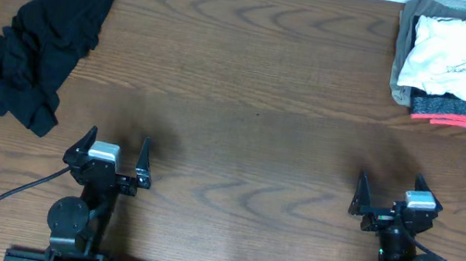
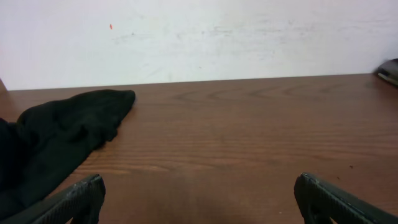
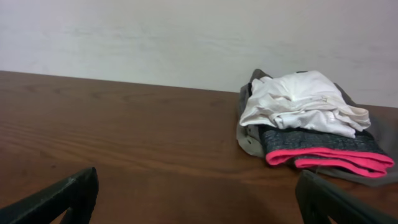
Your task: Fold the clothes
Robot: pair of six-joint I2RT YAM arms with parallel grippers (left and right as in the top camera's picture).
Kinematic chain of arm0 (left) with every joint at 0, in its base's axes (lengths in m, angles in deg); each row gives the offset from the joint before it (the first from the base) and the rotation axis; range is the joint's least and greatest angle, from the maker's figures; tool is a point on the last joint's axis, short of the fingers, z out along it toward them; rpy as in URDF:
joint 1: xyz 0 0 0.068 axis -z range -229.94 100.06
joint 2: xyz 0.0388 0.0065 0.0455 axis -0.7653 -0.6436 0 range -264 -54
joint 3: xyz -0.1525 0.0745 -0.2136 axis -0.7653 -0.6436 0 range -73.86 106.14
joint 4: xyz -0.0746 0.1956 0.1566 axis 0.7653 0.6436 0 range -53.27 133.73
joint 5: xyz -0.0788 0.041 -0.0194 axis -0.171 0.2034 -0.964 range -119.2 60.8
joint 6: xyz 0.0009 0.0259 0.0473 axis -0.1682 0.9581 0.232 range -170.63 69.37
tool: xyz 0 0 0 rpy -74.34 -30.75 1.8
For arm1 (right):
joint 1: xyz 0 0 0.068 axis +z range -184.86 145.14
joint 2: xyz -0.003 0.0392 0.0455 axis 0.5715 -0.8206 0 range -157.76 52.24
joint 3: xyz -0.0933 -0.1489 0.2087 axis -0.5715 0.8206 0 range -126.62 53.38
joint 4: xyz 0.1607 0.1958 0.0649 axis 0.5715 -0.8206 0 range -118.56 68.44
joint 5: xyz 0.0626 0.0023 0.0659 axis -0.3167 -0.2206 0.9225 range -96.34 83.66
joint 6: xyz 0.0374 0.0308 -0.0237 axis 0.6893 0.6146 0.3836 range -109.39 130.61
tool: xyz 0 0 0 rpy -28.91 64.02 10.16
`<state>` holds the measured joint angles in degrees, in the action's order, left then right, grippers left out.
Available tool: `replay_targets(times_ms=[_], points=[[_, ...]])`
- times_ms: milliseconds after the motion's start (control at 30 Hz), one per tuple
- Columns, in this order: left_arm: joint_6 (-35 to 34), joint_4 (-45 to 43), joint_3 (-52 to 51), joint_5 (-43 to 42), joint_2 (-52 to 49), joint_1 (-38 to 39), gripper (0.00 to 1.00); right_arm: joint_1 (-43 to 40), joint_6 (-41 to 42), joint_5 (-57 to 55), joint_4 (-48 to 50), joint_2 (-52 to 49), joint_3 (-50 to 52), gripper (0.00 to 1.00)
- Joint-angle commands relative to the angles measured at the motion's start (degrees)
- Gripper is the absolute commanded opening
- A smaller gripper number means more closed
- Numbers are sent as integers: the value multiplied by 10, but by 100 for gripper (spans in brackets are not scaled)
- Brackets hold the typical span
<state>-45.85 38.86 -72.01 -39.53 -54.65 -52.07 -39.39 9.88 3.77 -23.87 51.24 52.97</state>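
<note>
Left wrist view: black T-shirt (image 2: 56,140) clipped at 9 o'clock, we can't make out sleeves in the crumple; dark thing (image 2: 389,71) at 3 o'clock clipped, we can't identify it.

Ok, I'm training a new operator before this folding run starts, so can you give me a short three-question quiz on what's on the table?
1. True or false: the crumpled black soft-fabric T-shirt lies nearer the right end effector than the left end effector.
2. Which garment tops the folded stack of garments at the far right corner of the brown wooden table? A white, B black, C pink-edged grey.
3. Fill in: both end effectors' jaws stand ___.
Key: 1 false, it lies on the left side; 2 A; 3 open, holding nothing.
</note>
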Motion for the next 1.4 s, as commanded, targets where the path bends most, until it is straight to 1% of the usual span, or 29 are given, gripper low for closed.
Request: replay_targets(times_ms=[0,67,167,333,433,633,733,800,933,1067,1200,1367], points=[[6,7,-16,-10,0,2,98,4,-24,-30,0,2,1,99],[6,8,-16,-10,0,2,98,4,-50,-35,2,2,1,99],[6,8,-16,-8,-5,2,98,4,-66,-38,0,1,1,99],[5,8,-16,-5,-30,2,98,4,-67,-46,4,-16,1,99],[-18,2,-13,-5,-50,2,98,4,-66,-45,32,-36,1,99],[-26,-5,13,-5,-112,2,98,4,-50,-41,107,-105,-16,99],[-34,-5,36,-5,-154,2,98,4,-44,-37,118,-158,-47,99],[-47,-5,65,-5,-192,2,98,4,-44,-34,118,-198,-77,99],[-49,13,143,-6,-275,2,98,4,-44,-20,118,-290,-154,99],[-49,73,247,-6,-367,2,98,4,-45,21,118,-395,-242,99],[-49,154,354,-6,-462,2,98,5,-44,90,113,-504,-330,99],[-49,252,472,-6,-567,2,98,6,-44,148,69,-628,-435,99]])
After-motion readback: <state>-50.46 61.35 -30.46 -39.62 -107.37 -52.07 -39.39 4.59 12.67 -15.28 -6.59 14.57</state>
